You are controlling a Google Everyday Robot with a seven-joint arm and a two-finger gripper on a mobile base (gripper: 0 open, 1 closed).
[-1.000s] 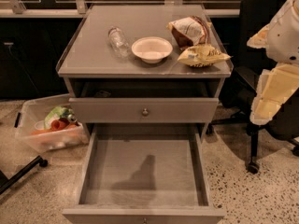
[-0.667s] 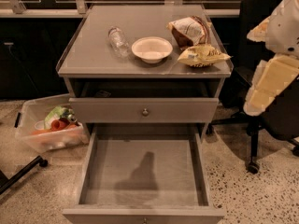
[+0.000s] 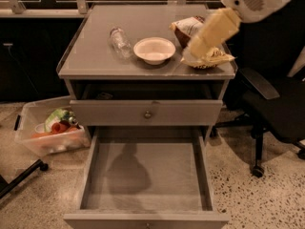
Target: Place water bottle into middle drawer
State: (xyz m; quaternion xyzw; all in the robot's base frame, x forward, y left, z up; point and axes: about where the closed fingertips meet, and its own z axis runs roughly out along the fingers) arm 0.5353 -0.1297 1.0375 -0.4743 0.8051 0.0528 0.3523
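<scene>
The water bottle [image 3: 120, 41] lies on its side on the cabinet top [image 3: 95, 56], just left of the white bowl [image 3: 154, 49] and apart from it. Nothing holds it, so the pick-up is not yet done.

The middle drawer [image 3: 162, 185] is pulled fully out, well below the bowl and nearer the camera. Its grey floor is bare except for a shadow. I judge the opening step to be done, since the tray looks ready to take the bottle. Between the bowl and this tray sits a closed drawer front with a round knob [image 3: 147, 113].

The gripper [image 3: 198, 46] hangs at the end of a pale arm coming in from the upper right. It is just right of the bowl, over the snack bags [image 3: 209, 58], and on the far side of the bowl from the bottle. I cannot tell whether the gripper is spread or closed, but it carries nothing that I can see.

What is left is nearly the whole handling part:
- Cross over the bowl to the bottle.
- Grasp the bottle.
- Lift it clear of the bowl.
- Carry it down past the closed front.
- Let it go inside the open tray.

The crinkled clear plastic will likely give under a squeeze, and a bottle on its side may roll.

Far left of the bowl, on the floor, stands a clear bin [image 3: 28, 128] with colourful contents. An office chair [image 3: 276, 109] stands far right of the bowl.
</scene>
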